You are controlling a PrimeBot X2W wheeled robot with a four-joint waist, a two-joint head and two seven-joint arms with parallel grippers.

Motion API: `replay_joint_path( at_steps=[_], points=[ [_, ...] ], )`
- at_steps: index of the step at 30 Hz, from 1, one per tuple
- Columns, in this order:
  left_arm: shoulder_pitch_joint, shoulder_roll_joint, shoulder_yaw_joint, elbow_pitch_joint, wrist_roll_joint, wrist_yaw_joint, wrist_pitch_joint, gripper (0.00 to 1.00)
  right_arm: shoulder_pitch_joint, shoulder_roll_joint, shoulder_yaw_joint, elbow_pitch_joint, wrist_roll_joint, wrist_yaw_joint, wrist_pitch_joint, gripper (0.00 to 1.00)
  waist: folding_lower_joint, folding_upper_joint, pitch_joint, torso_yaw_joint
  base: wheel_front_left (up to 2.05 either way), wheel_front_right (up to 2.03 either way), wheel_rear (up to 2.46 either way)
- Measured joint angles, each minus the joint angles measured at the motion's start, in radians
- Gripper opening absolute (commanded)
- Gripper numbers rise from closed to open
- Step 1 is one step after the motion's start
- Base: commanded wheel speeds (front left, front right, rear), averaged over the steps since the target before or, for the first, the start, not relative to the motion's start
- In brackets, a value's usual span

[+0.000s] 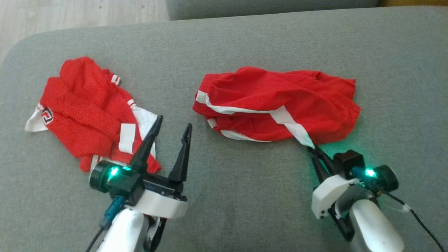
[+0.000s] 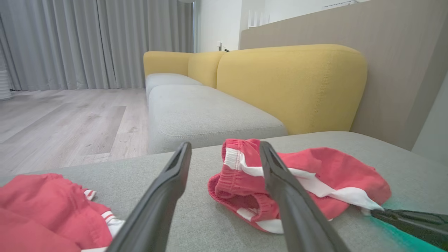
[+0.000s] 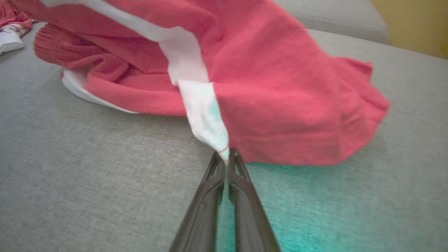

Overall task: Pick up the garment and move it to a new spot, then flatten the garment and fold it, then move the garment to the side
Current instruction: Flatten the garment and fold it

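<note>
A crumpled red garment (image 1: 280, 101) with white stripes lies on the grey sofa cushion (image 1: 245, 196), right of centre. My right gripper (image 1: 312, 147) is shut on the tip of its white stripe at the near edge; in the right wrist view that gripper (image 3: 227, 154) pinches the white corner of the garment (image 3: 273, 87). My left gripper (image 1: 174, 127) is open above the cushion, between the two clothes, holding nothing. The left wrist view has that gripper (image 2: 225, 150) framing the garment (image 2: 315, 178), with the right fingers (image 2: 402, 217) at its corner.
A second red and white garment (image 1: 84, 115) lies crumpled at the left of the cushion, close to my left gripper. The left wrist view takes in a yellow sofa back (image 2: 290, 84), another grey seat (image 2: 203, 115) and wooden floor (image 2: 63, 122).
</note>
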Motion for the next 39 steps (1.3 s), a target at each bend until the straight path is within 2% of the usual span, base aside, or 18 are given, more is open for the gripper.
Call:
replay_joint_path(
  at_steps=[11, 22, 23, 24, 33, 36, 39],
  points=[
    [0.001, -0.009, 0.034, 0.008, 0.016, -0.021, 0.000, 1.00, 0.044, 0.000, -0.146, -0.056, -0.027, 0.000, 0.003, 0.00, 0.0000, 0.0000, -0.033, -0.071, 0.00, 0.00, 0.00],
    [0.001, -0.019, 0.032, 0.029, 0.028, -0.036, 0.000, 1.00, 0.089, 0.001, -0.173, -0.103, -0.044, 0.000, 0.018, 0.00, 0.0000, 0.0000, -0.048, -0.116, 0.00, 0.00, 0.00],
    [0.002, -0.020, 0.032, 0.032, 0.029, -0.039, 0.000, 1.00, 0.089, 0.001, -0.174, -0.107, -0.044, 0.000, 0.018, 0.41, 0.0000, 0.0000, -0.047, -0.117, 0.00, 0.00, 0.00],
    [0.002, -0.020, 0.032, 0.035, 0.032, -0.040, 0.000, 1.00, 0.090, 0.001, -0.180, -0.112, -0.047, 0.000, 0.018, 1.00, 0.0001, 0.0000, -0.047, -0.118, 0.00, 0.00, 0.00],
    [0.004, -0.020, 0.033, 0.058, 0.035, -0.044, 0.000, 1.00, 0.139, 0.002, -0.278, -0.203, -0.045, 0.000, -0.003, 1.00, 0.0000, 0.0000, -0.054, -0.130, 0.00, 0.00, 0.00],
    [0.004, -0.022, 0.034, 0.068, 0.035, -0.051, 0.000, 1.00, 0.143, 0.002, -0.306, -0.242, 0.032, 0.000, -0.073, 1.00, 0.0000, 0.0000, -0.055, -0.132, 0.00, 0.00, 0.00],
    [0.004, -0.024, 0.034, 0.074, 0.035, -0.051, 0.000, 1.00, 0.143, 0.002, -0.287, -0.256, 0.119, 0.000, -0.130, 1.00, 0.0000, 0.0000, -0.052, -0.131, 0.00, 0.00, 0.00]
  ],
)
